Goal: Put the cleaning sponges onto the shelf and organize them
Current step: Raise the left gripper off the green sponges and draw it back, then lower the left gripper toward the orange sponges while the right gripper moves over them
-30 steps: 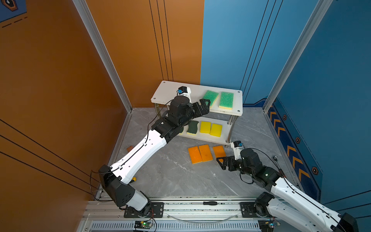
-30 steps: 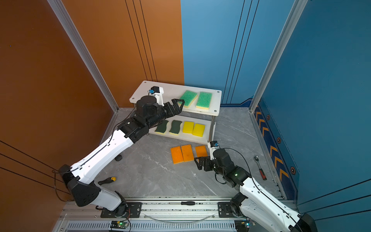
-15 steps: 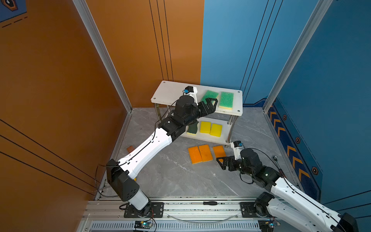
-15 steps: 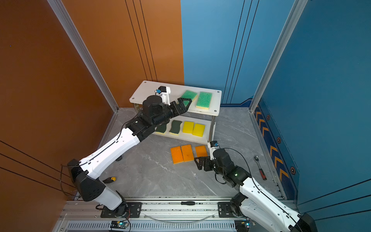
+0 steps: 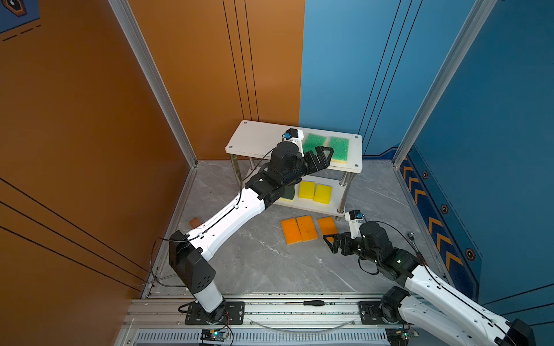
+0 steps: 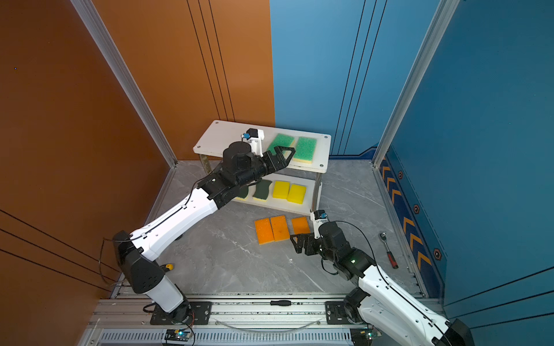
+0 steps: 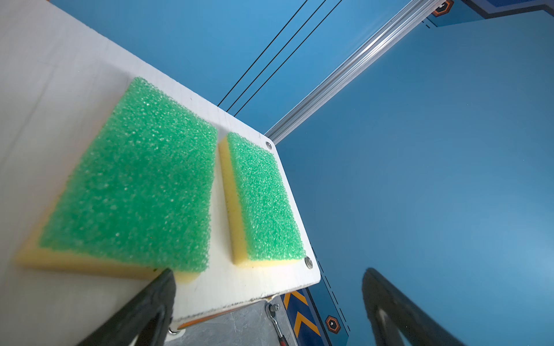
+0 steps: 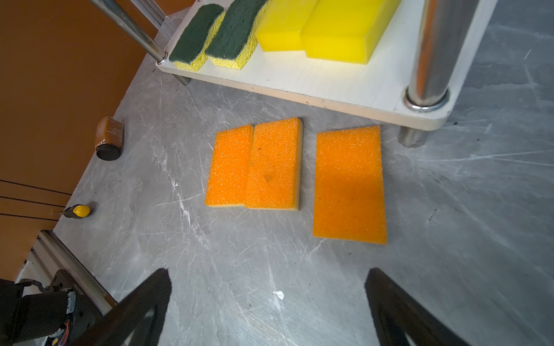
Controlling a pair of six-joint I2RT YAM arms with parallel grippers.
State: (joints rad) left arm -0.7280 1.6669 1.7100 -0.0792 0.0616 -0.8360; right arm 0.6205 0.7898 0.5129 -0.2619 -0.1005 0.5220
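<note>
My left claw (image 7: 268, 271) hangs open by the green sponges (image 7: 135, 179) on the shelf (image 7: 45, 75). My right claw (image 8: 267, 271), open too, faces the orange sponges (image 8: 347, 185).

Carriers: shelf (image 6: 215, 140) at 12 o'clock, floor (image 5: 269, 263) below.
Top board (image 5: 260, 134): two green sponges (image 5: 314, 143) (image 5: 339, 149) at its 3 o'clock end. Lower board (image 8: 329, 81): two dark sponges (image 8: 198, 33) (image 8: 233, 30), two yellow sponges (image 5: 307, 190) (image 5: 322, 193). Floor, 6 o'clock of shelf: three orange sponges (image 5: 290, 230) (image 5: 306, 228) (image 5: 326, 225), two touching, one apart; ratchet (image 6: 388, 250) at 3 o'clock.
</note>
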